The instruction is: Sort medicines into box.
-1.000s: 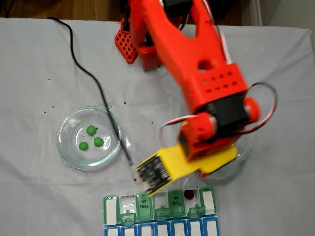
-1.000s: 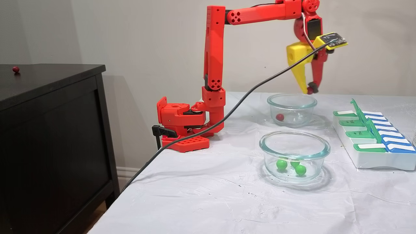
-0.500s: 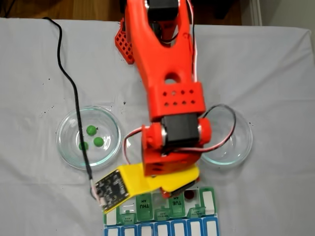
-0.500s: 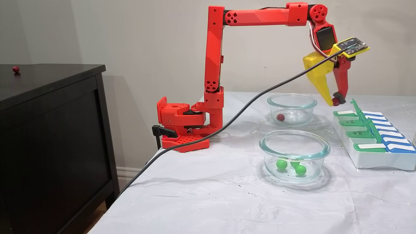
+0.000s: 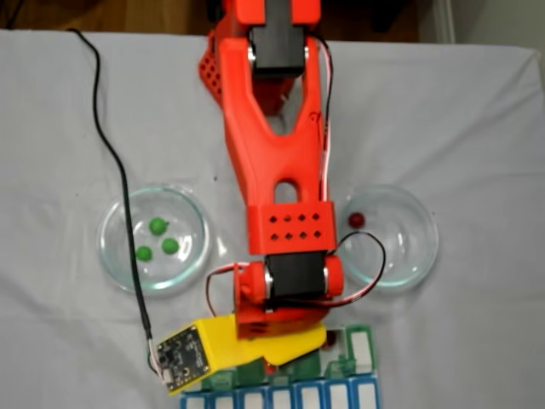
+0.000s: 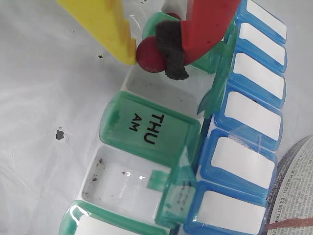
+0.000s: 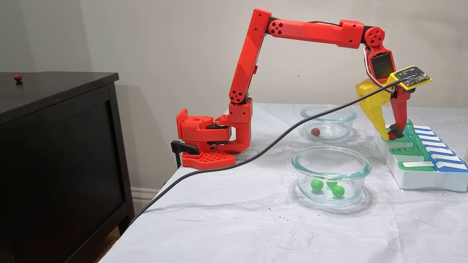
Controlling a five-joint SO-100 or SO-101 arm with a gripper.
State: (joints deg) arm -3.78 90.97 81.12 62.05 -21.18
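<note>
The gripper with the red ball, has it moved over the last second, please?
Yes. In the side fixed view the gripper, shut on the red ball, went from above the far glass dish rightward and down to the pill box.

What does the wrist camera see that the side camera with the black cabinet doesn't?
Wrist view alone: an open, speckled compartment and a printed page corner. Side view alone: three green balls in a glass bowl, a red ball in the far bowl, another on the cabinet. Both: the tool pinching a red ball over the box.
</note>
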